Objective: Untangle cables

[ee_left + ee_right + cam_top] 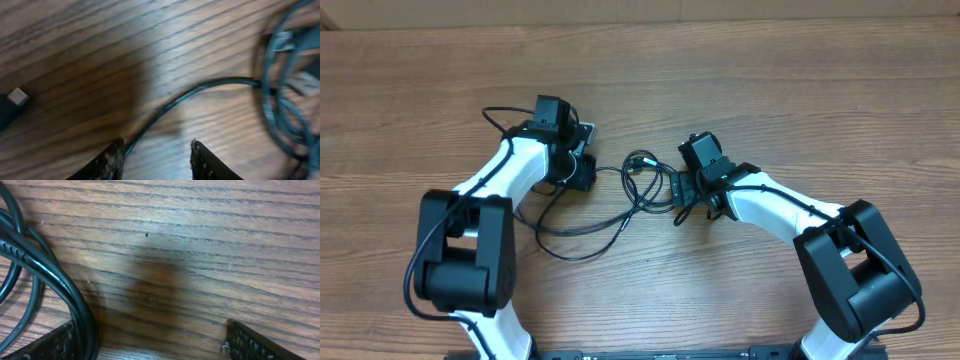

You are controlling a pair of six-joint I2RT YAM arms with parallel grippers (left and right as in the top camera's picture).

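**Light, limp cords: one strand is the handle, not the bunch**

Nearest the lens in the left wrist view, the left claw point(156, 156) stands partly open. Its two dark fingertips point(111, 161) sit at the bottom edge with a clear gap between them. One strand of the cables point(210, 85) curves from a coil point(285, 100) at the right edge of the frame down into that gap, close against the left-hand fingertip. It does not look pinched. A small grey plug point(17, 96) lies at the left edge, well apart from the claw.

The right claw point(150, 342) is spread wide with some cable between its fingers. A few black strands run past its left-hand finger in the lower left of the right wrist view, on the wooden table point(210, 240).

From overhead, the cables bunch mid-frame between the two claws, with loose loops trailing toward the lower centre.

The cords look light, floppy and smooth-skinned, so they would likely slide on the wood and drag the whole bunch after any pull. A single strand clear of the coil, or the stiffer part behind a plug, seems the best hold, with the other claw pinning the coil. So thin a cord could slip out of a loose pinch.
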